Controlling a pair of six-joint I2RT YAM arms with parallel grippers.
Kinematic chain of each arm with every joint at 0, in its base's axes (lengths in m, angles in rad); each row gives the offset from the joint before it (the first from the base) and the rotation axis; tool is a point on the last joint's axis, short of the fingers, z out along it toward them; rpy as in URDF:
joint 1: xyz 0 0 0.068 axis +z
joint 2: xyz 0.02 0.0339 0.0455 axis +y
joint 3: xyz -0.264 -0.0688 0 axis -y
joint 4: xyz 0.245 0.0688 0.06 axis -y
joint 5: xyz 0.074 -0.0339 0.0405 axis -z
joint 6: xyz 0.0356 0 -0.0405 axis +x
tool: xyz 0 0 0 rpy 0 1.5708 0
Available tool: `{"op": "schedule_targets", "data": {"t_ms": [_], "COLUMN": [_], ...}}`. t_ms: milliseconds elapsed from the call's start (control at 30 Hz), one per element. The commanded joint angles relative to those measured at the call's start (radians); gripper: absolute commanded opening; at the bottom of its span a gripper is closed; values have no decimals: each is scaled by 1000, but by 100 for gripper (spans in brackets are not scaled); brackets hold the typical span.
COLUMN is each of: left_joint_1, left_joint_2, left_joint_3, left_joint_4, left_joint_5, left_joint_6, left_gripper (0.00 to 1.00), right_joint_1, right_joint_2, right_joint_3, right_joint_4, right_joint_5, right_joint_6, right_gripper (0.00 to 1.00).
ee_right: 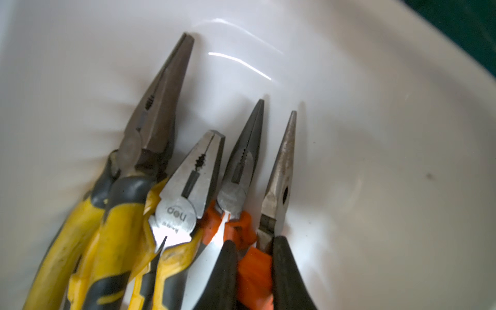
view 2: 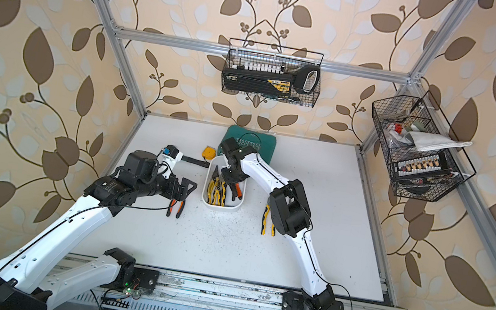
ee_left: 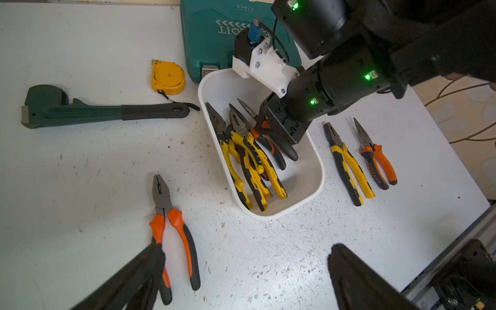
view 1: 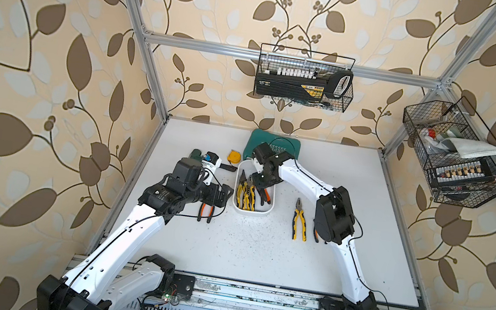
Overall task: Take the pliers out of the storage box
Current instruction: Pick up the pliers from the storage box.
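Pliers with orange handles (ee_right: 253, 276) sat pinched by the right gripper (ee_right: 253, 243) in the storage box (ee_left: 320, 174), left gripper (ee_left: 247, 251) spread; we judged a straight lift-out next.

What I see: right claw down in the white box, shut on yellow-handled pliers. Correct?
Not quite: the handles are orange, not yellow. The right wrist view shows the right claw down in the storage box, shut on orange-handled pliers; the yellow-handled ones lie beside them, ungripped.
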Motion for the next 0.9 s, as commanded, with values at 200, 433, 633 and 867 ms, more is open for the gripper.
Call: {"op": "schedule_targets", "data": {"t_ms": [200, 433, 633, 867], "left_joint_1": [-4, -1, -1, -6], "left_joint_2": [17, 95, 190, 348], "left_joint_3": [-10, 15, 46, 117], "left_joint_4": [62, 120, 240, 405], "left_joint_5": [-78, -91, -39, 81], "left_joint_6": [-100, -249, -417, -445], "left_gripper": [99, 99, 99, 99], "right_joint_1": [-67, -120, -146, -155], "right_joint_2": [-226, -300, -389, -425], "right_joint_3": [-202, -316, -412, -450], "right_joint_4": [191, 308, 417, 446], "right_joint_5": [-255, -467, -561, -613], "right_joint_6": [51, 91, 114, 104], "right_gripper": [0, 0, 0, 0]}}
